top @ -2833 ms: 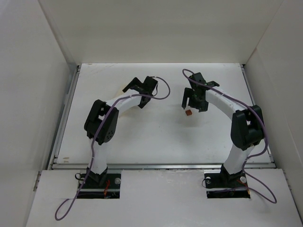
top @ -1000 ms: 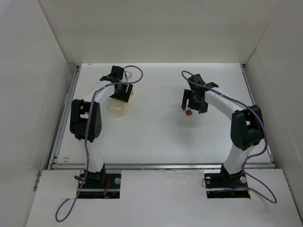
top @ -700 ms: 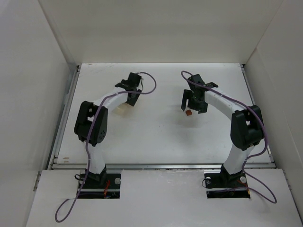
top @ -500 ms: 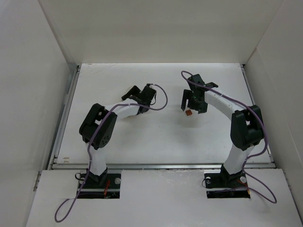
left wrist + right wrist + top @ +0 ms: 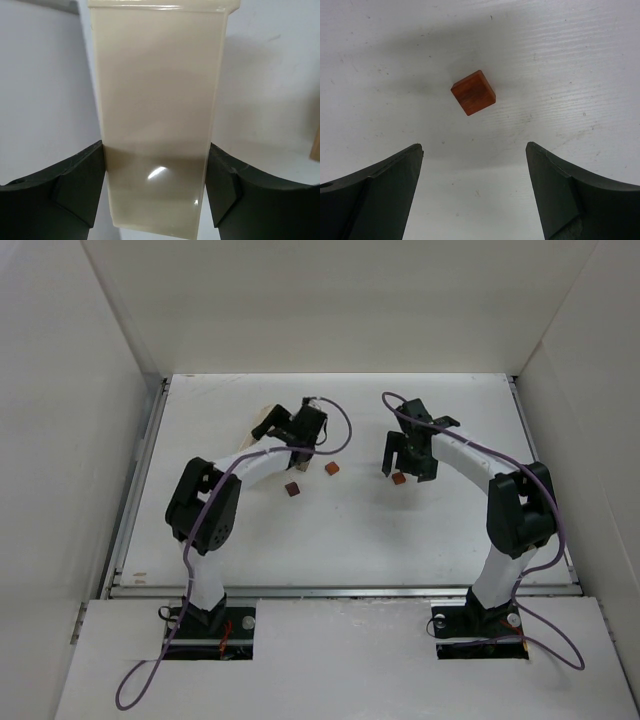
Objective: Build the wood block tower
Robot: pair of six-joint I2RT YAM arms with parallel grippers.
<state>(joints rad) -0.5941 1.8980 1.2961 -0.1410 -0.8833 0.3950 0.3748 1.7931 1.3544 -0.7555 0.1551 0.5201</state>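
My left gripper (image 5: 283, 428) (image 5: 155, 150) is shut on a pale glossy rectangular tray (image 5: 157, 100), held above the table at the back left; the tray also shows in the top view (image 5: 265, 419). A dark brown cube (image 5: 292, 489) and a reddish-orange cube (image 5: 332, 468) lie loose on the table right of and in front of that gripper. My right gripper (image 5: 405, 462) (image 5: 474, 146) is open and empty, hovering just behind a second reddish-orange cube (image 5: 398, 478) (image 5: 473, 92). A tan sliver (image 5: 316, 145) at the left wrist view's right edge cannot be identified.
White walls enclose the table (image 5: 340, 530) on the left, back and right. A metal rail (image 5: 340, 590) runs along the near edge in front of the arm bases.
My left arm swung left, then back to centre with the pale tray, and now holds it raised. Two cubes have appeared on the table beside it. The right arm barely moved.
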